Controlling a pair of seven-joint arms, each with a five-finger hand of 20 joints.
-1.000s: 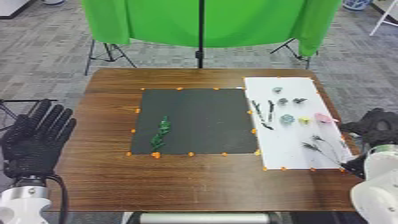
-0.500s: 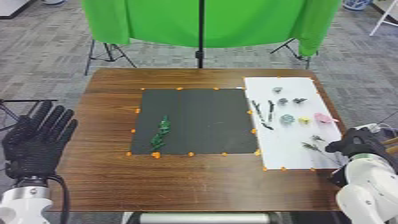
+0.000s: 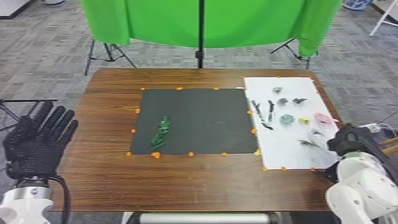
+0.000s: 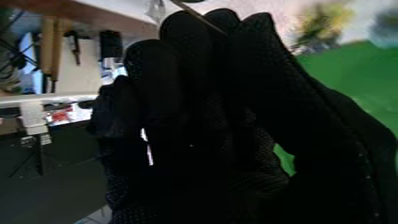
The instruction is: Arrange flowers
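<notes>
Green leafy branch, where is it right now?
In the head view, the green leafy branch lies on the left part of the black mat, just above an orange spot at the mat's bottom edge.

Surroundings of the bench

Green cloth [image 3: 209, 27] hangs beyond the far edge of the bench [image 3: 204, 185], a black upright pole [image 3: 201, 32] in front of it. Black tripod legs [image 3: 108, 52] stand past the far left corner; a second black stand [image 3: 300, 56] stands past the far right corner. Grey patterned carpet [image 3: 53, 65] surrounds the bench. Farther back, on the right: blue-and-white vessel [image 3: 357, 4], pale slanting legs [image 3: 384, 21]. Right wrist view: long wooden pieces [image 4: 62, 47] lie near a white bar [image 4: 55, 98].
</notes>
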